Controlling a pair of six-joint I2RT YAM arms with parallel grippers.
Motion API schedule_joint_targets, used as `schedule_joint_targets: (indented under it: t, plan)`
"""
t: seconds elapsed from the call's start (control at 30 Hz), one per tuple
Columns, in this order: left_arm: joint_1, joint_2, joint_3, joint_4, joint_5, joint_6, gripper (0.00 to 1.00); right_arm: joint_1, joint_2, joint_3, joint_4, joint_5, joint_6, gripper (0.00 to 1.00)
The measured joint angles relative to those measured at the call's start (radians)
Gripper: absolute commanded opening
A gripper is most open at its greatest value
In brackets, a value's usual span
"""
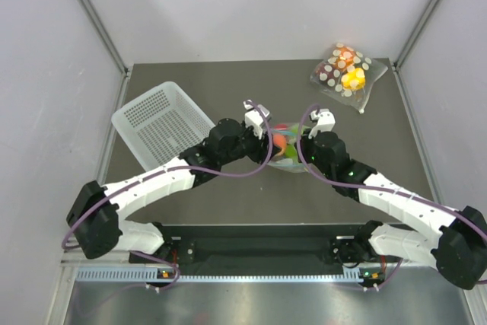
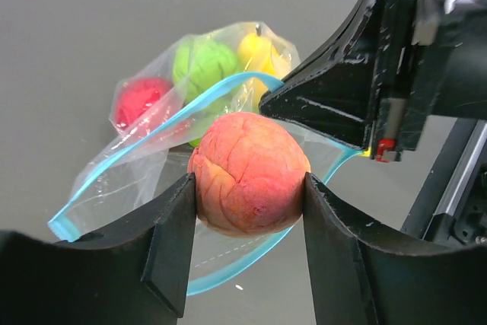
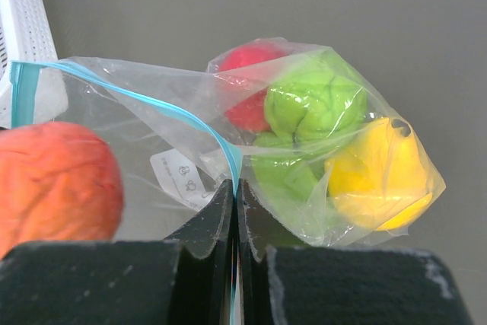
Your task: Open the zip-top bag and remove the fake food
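Basket (image 1: pixel 161 121) left of zip-top bag (image 1: pixel 287 148) — polka-dot bag (image 1: pixel 348 72) well apart

Peach-orange fruit (image 2: pixel 249 173) clamped in left gripper (image 2: pixel 249 192) at zip-top bag (image 2: pixel 129 184) mouth, red fruit (image 2: pixel 141 100), green fruit (image 2: pixel 204 62), yellow fruit (image 2: pixel 259 51) inside bag's far end, right gripper (image 2: pixel 283 101) pinching bag's teal rim.

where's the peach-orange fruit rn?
The peach-orange fruit is centre of the left wrist view, clamped in the left pincer at the open mouth of the zip-top bag. Beside it, the right pincer pinches the teal strip.
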Motion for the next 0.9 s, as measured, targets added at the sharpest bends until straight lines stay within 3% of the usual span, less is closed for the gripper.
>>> schedule_joint_targets:
  t: [0.23, 0.43, 0.53, 0.67, 0.8, 0.9]
  plan:
    - [0.099, -0.122, 0.007, -0.106, -0.032, -0.004, 0.31, 0.000, 0.000, 0.000, 0.000, 0.000, -0.001, 0.00]
    - [0.396, -0.253, 0.006, -0.197, -0.047, -0.032, 0.32, 0.000, 0.000, 0.000, 0.000, 0.000, -0.001, 0.00]
    - [0.508, -0.293, 0.006, -0.243, -0.160, -0.049, 0.34, 0.000, 0.000, 0.000, -0.001, 0.000, -0.002, 0.00]
    - [0.571, -0.280, 0.006, -0.325, -0.340, -0.071, 0.36, 0.000, 0.000, 0.000, -0.001, 0.000, -0.002, 0.00]
    - [0.615, -0.239, -0.004, -0.376, -0.416, -0.093, 0.41, 0.000, 0.000, 0.000, -0.002, 0.000, -0.010, 0.00]
    - [0.634, -0.219, -0.010, -0.402, -0.436, -0.101, 0.53, 0.000, 0.000, 0.000, -0.002, 0.000, -0.010, 0.00]
